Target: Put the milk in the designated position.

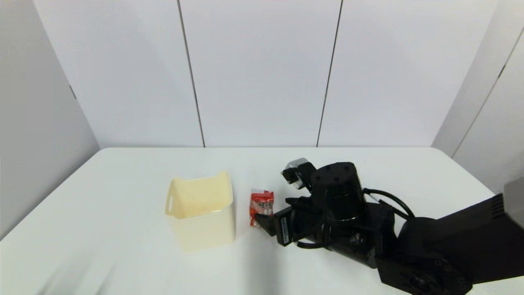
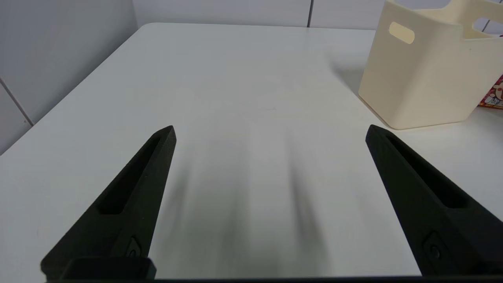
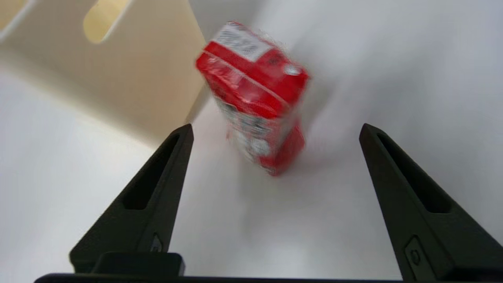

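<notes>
The milk (image 1: 261, 206), a small red carton with cartoon print, stands on the white table (image 1: 114, 246) just right of the cream bin. My right gripper (image 1: 264, 222) sits low at the carton's near side. In the right wrist view the right gripper (image 3: 276, 126) is open, and the milk (image 3: 255, 94) lies just beyond the fingertips, in line with the gap and not touched. My left gripper (image 2: 271, 127) hangs open over bare tabletop left of the bin, holding nothing; a sliver of the milk (image 2: 494, 94) peeks out past the bin. The designated position has no mark that I can see.
A cream plastic bin (image 1: 202, 221) with handle cut-outs stands left of the carton, close to it; this cream bin (image 2: 424, 78) is also in the left wrist view, and its wall (image 3: 118, 78) in the right wrist view. White wall panels rise behind the table's far edge.
</notes>
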`<action>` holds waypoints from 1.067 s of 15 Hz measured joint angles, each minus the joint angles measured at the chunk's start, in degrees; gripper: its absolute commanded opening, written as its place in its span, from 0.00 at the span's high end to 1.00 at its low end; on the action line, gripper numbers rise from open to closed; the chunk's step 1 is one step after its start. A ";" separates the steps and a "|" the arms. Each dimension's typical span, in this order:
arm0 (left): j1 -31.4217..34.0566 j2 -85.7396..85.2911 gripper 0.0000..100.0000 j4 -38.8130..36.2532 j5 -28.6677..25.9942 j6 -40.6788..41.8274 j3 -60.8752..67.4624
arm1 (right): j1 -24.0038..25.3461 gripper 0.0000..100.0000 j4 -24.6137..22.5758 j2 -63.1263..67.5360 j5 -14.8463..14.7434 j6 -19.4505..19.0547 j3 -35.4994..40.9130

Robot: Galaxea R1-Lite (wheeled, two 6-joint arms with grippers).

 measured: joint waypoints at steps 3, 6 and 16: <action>0.00 0.00 0.00 0.00 0.00 0.02 0.00 | -2.71 0.00 6.62 -5.29 0.09 0.00 0.11; 0.00 0.00 0.00 0.01 0.00 0.04 0.00 | -8.44 0.00 12.61 -11.46 0.06 -0.09 0.29; 0.00 0.00 0.00 0.00 0.02 0.02 0.00 | -33.79 0.00 24.76 -44.46 -0.22 -5.38 13.64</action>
